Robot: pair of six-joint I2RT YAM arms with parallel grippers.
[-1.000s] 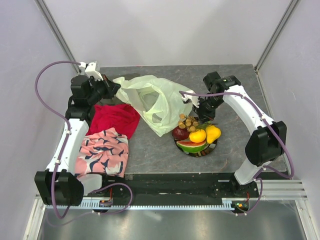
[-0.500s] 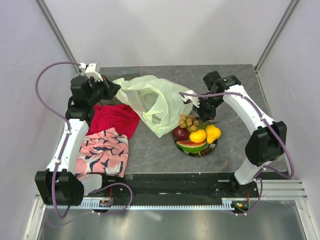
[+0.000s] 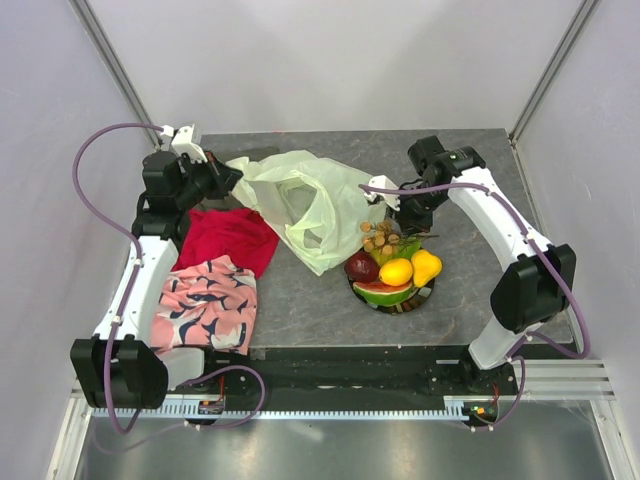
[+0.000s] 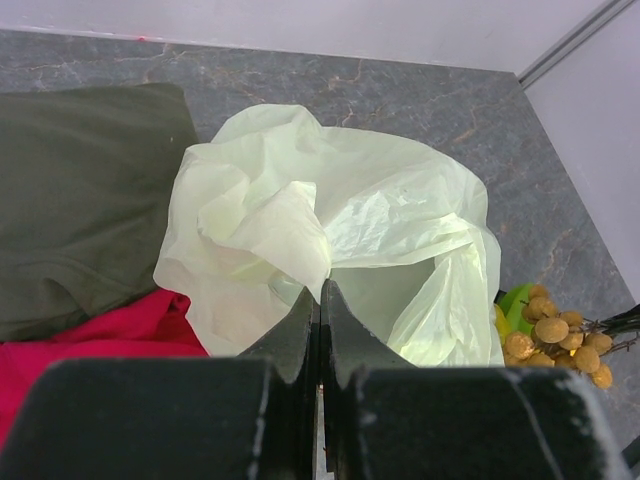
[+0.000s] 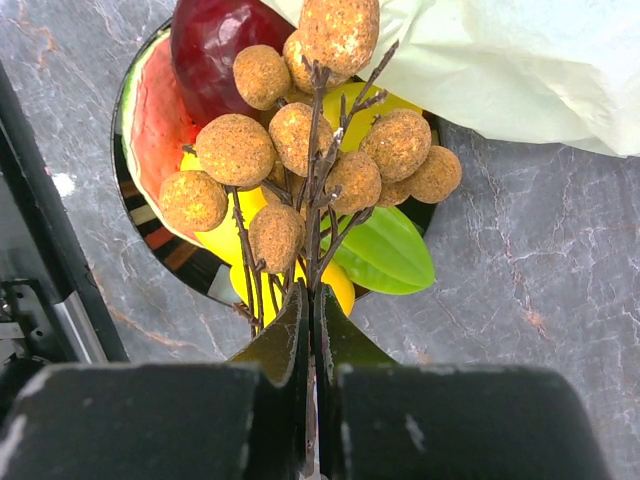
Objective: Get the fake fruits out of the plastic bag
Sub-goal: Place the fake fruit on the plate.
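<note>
My right end effector (image 5: 312, 300) pinches the grape bunch (image 5: 300, 130) by its thin stem above the plate (image 5: 188, 266); a slip could knock piled fruits (image 5: 215, 40) off. My left end effector (image 4: 320, 295) clamps the plastic bag (image 4: 400, 210) beside the plate.

Light was bright, even and diffuse, casting only soft shadows. A faint sheen lay on the dark red apple (image 5: 215, 45) beyond the right gripper (image 5: 310, 310); the grape bunch (image 5: 310, 150) ahead was sharp, the gripper's body blurred.
</note>
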